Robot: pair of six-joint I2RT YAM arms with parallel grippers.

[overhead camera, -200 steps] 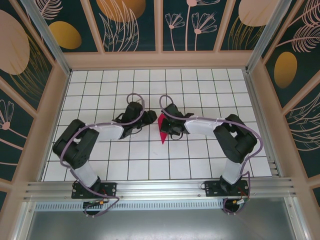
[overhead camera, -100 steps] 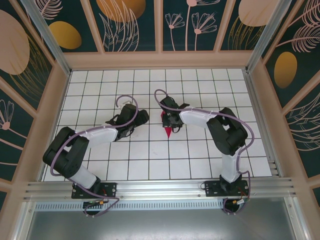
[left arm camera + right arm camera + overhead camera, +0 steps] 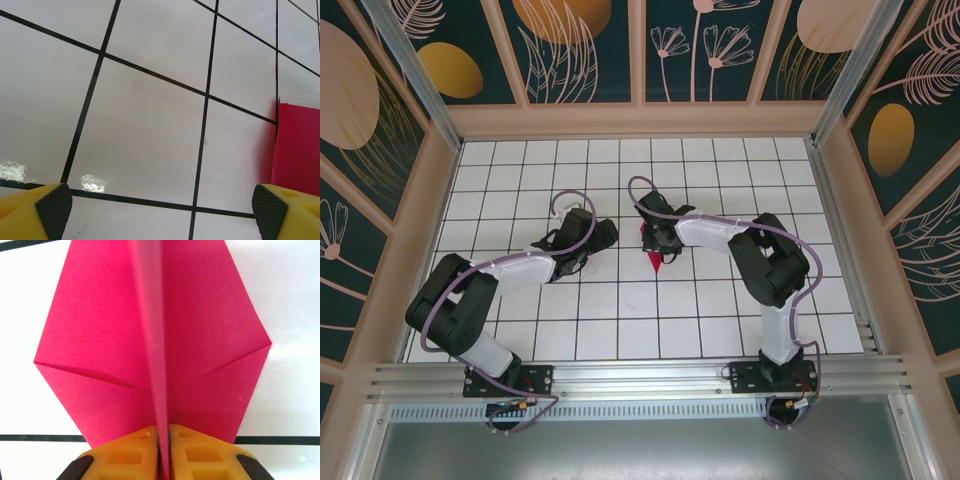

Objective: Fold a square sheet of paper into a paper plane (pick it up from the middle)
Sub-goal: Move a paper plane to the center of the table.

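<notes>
The square sheet of paper is folded into a magenta-pink paper plane [image 3: 657, 259] whose pointed end faces the near side of the tiled floor. My right gripper [image 3: 656, 238] is shut on the plane's raised centre crease [image 3: 156, 345], and the wings [image 3: 95, 355] spread flat to both sides. In the right wrist view the yellow fingers [image 3: 132, 455] pinch the crease at the right gripper [image 3: 163, 434]. My left gripper [image 3: 607, 234] stands open about one tile to the left of the plane, holding nothing. In the left wrist view the left gripper [image 3: 162, 207] hangs over bare tile, with the plane's edge [image 3: 299, 145] at the far right.
The floor [image 3: 620, 310] is white tile with a black grid, walled by beige-framed dark teal panels [image 3: 640, 120] at the back and both sides. An aluminium rail [image 3: 640, 380] runs along the near edge by the arm bases.
My left gripper has opened wide and drawn back left, away from the plane. The right gripper has shifted slightly toward the back, still holding the plane's crease.
</notes>
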